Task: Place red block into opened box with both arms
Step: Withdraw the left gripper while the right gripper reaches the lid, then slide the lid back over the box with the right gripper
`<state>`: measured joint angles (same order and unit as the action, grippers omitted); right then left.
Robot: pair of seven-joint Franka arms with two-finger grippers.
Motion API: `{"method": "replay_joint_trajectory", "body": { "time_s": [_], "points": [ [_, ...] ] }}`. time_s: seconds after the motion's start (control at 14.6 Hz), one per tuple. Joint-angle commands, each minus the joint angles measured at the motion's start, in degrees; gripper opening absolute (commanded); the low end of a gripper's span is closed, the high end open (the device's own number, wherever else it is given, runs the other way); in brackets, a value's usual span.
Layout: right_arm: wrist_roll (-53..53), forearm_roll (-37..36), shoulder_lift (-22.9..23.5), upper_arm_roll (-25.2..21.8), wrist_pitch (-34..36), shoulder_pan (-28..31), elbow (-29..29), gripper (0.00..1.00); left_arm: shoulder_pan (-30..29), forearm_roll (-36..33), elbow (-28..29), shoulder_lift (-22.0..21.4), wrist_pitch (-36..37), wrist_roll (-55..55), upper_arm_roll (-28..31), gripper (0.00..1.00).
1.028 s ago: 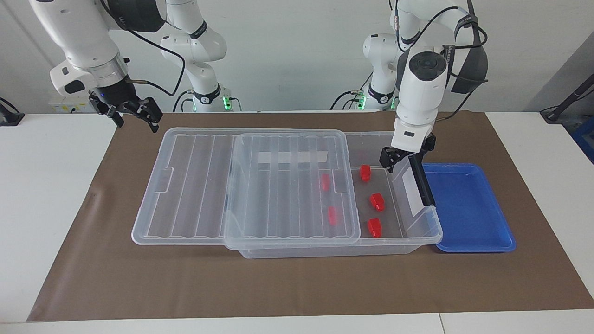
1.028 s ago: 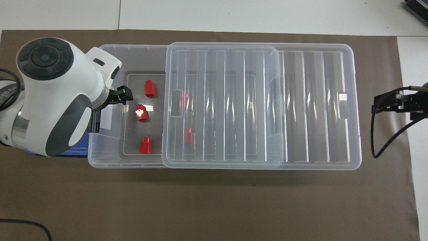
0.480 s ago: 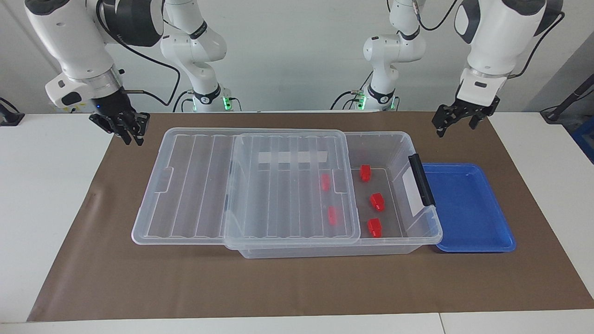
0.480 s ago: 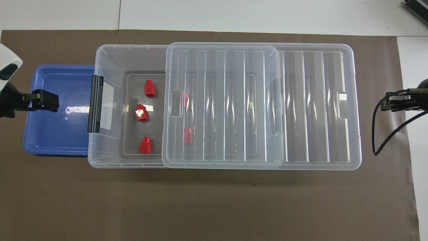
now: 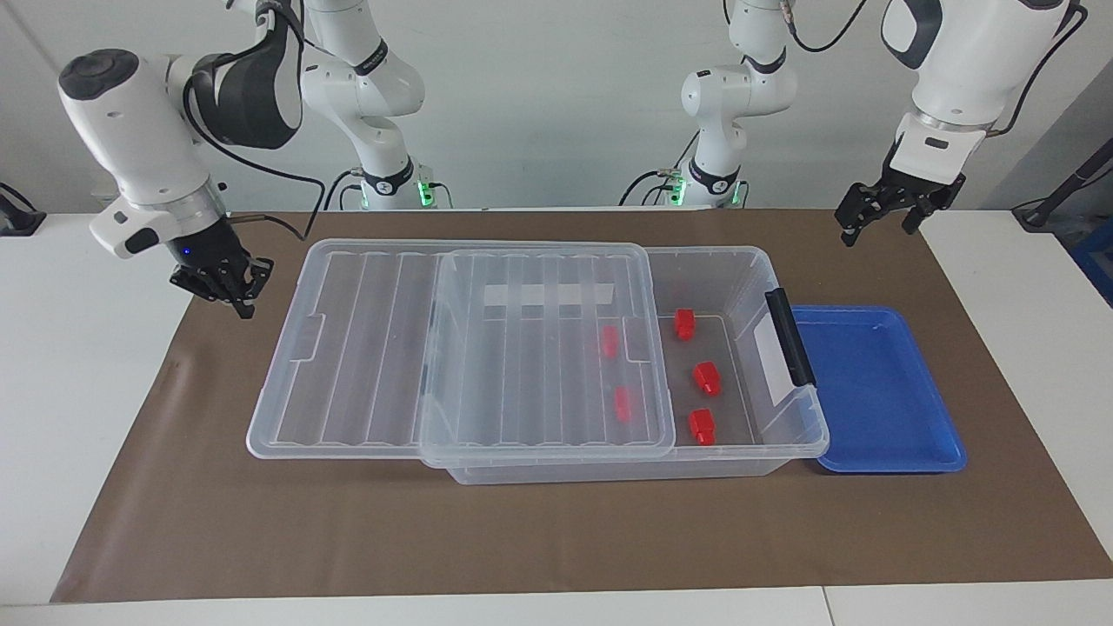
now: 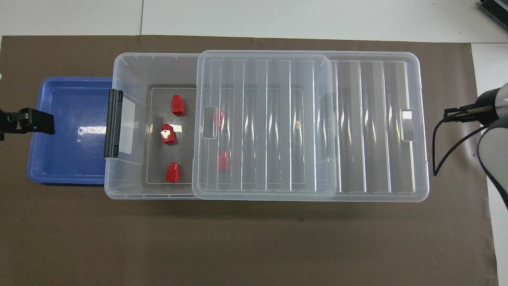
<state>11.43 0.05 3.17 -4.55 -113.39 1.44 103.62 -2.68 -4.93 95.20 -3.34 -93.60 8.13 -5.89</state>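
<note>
facing view: left gripper (image 5: 885,216) hangs empty over the brown mat (image 5: 556,530) at the left arm's end, fingers apart. right gripper (image 5: 224,284) hangs empty over the mat's other end, fingertips together. box (image 5: 804,439) lies between, lid (image 5: 522,348) slid partway off. red blocks (image 5: 702,425) rest inside. blue tray (image 5: 878,391) touches its handle end.

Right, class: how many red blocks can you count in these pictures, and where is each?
5, all in the box. Three lie in its uncovered end. Two show through the lid. More may be hidden under it.
</note>
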Motion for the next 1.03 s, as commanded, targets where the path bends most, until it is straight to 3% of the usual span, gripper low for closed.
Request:
{"method": "replay_joint_trajectory", "body": {
  "time_s": [0.0, 0.14, 0.34, 0.96],
  "points": [
    [6.31, 4.68, 2.80, 0.42, -3.32, 1.29, 0.27, 0.00, -0.57, 0.89, 2.27, -1.22, -1.76, -1.88, -0.18, 1.00],
    [8.17, 6.10, 4.30, 0.42, -4.82, 1.99, 0.26, 0.00, -0.57, 0.98, 2.45, -1.23, -1.94, -3.38, -0.18, 1.00],
    [8.00, 7.24, 5.09, 0.68, -6.05, 1.20, 0.18, 0.00, -3.37, 6.50, 2.36, -1.23, -1.24, -3.39, -0.18, 1.00],
    [4.67, 7.95, 6.59, 3.14, -9.57, 0.24, -0.18, 0.00, -3.73, 3.97, 0.69, -0.87, 1.32, -11.03, -0.53, 1.00]
  ]
}}
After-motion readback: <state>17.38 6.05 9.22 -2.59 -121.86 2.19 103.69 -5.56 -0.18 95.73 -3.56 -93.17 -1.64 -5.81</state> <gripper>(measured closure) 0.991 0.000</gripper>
